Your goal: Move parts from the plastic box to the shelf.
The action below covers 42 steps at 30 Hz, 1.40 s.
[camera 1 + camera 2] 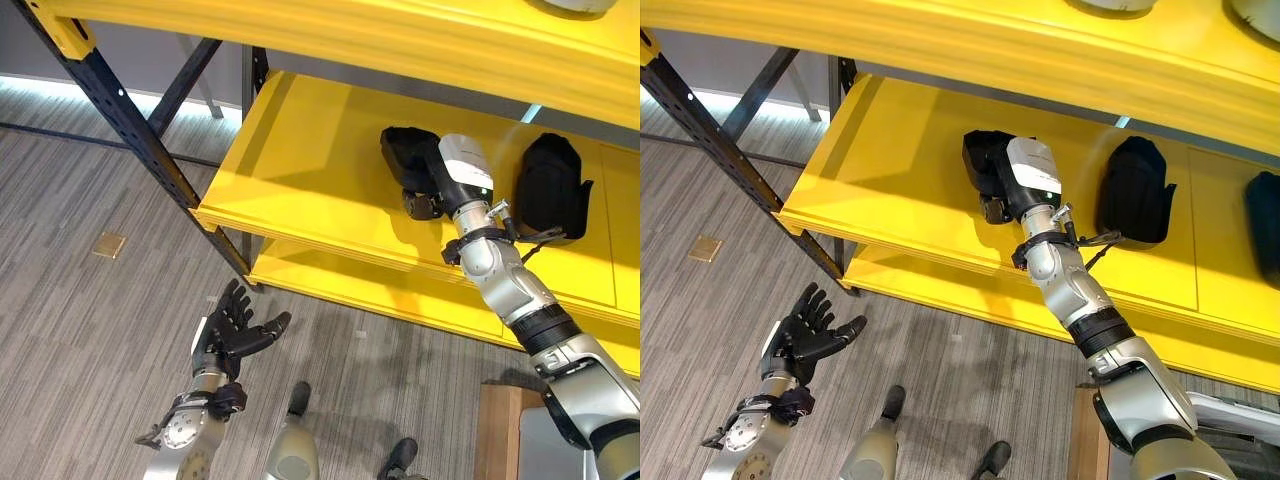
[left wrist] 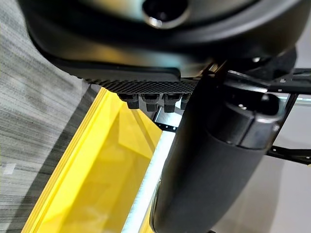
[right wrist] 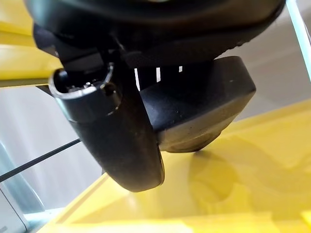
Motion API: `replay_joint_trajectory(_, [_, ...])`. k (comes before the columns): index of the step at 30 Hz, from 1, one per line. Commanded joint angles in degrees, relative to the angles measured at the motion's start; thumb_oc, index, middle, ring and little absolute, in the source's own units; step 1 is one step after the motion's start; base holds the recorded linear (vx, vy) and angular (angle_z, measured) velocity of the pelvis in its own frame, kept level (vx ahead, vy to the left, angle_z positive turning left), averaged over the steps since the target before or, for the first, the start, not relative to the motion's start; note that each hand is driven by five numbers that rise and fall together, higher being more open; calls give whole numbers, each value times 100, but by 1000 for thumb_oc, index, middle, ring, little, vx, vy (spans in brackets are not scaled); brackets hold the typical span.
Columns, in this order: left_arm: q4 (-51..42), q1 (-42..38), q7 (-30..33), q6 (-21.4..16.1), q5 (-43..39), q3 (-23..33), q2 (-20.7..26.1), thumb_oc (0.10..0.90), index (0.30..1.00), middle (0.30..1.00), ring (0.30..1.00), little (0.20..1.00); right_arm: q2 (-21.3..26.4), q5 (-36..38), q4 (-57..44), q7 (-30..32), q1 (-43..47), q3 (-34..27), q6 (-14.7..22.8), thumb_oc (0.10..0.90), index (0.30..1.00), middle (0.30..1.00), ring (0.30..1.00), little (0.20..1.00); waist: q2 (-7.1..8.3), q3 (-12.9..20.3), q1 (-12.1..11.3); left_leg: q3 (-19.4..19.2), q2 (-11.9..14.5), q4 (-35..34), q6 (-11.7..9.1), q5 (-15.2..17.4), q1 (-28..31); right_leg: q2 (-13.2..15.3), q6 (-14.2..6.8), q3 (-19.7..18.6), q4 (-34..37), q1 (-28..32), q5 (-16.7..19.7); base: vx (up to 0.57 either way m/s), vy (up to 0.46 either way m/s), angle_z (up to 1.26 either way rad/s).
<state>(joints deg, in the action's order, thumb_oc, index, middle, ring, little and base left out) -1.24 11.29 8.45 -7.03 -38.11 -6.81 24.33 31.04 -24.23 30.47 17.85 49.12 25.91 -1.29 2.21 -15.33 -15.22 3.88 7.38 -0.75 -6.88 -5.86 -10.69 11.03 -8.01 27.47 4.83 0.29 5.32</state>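
On my left, the left hand (image 1: 232, 330) hangs low over the grey striped floor (image 1: 80, 320), just in front of the shelf's lower front edge. Its palm is turned inward and its fingers (image 1: 236, 300) are spread apart and nearly straight, thumb out to the side, holding nothing. The silver-grey forearm comes up from the lower left at a slight tilt.

A small brass-coloured square plate (image 1: 109, 245) sits flush in the floor, well to the left of that hand.

The shelf (image 1: 310, 160) is glossy yellow board on a dark blue perforated steel frame (image 1: 120, 110), with a diagonal brace behind. I see a middle board, a lower one beneath it and the top of an upper one.

Further right, my right arm reaches up and over the middle board's front edge, forearm stretched almost straight. The right hand (image 1: 992, 205) is on a black part (image 1: 405, 150), a matte, rounded, moulded plastic piece lying near the middle of the board. In the right wrist view the thumb (image 3: 116, 145) and fingers (image 3: 204, 111) are curled against the part, clamped on it, with its rounded bottom edge just at the yellow surface; I cannot tell whether it rests there.

To the right, apart from it, a second black part (image 1: 548, 185) lies on the same board, bulbous and smooth.
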Motion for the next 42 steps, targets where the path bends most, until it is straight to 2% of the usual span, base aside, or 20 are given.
replay_joint_trajectory(1, [-782, -254, -56, -736, -235, 8, 532, 900, 1000, 1000, 1000, 1000, 206, 176, 89, 639, 1355, 30, 102, 400, 300, 300, 300, 300, 154, 76, -45, -214, -35, 559, 277, 361, -342, 436, -171, -209, -905, 123, -528, -42, 9, 10])
replay_joint_trajectory(12, [-832, -502, -4, -802, -298, -163, 639, 900, 1000, 1000, 1000, 1000, 58, 781, 1261, 866, 1867, 24, 5, 400, 300, 300, 300, 300, -81, -300, -52, -115, -84, 841, 320, 402, -675, 545, -122, -248, -1253, -237, -606, -53, 35, 5])
replay_joint_trajectory(18, [-831, -629, 133, -817, -325, -249, 643, 900, 1000, 1000, 1000, 1000, -284, 1619, 1796, 1319, 1959, -441, 53, 400, 300, 300, 300, 300, -211, -406, 7, -124, -133, 964, 352, 425, -794, 589, -100, -304, -1371, -376, -619, -30, 37, 0])
replay_joint_trajectory(31, [-880, -713, 233, -844, -340, -329, 664, 900, 1000, 1000, 1000, 1000, -473, 2114, 1819, 1554, 2009, -637, 144, 400, 300, 300, 300, 300, -287, -469, 113, -164, -155, 1027, 378, 437, -862, 645, -84, -384, -1451, -522, -590, -12, 13, 0])
replay_joint_trajectory(42, [-855, -750, 271, -878, -377, -371, 705, 900, 1000, 1000, 1000, 1000, -447, 2052, 1741, 1808, 2092, -725, 133, 400, 300, 300, 300, 300, -318, -475, 137, -175, -175, 1030, 392, 425, -898, 649, -87, -418, -1469, -582, -575, 0, 0, 0])
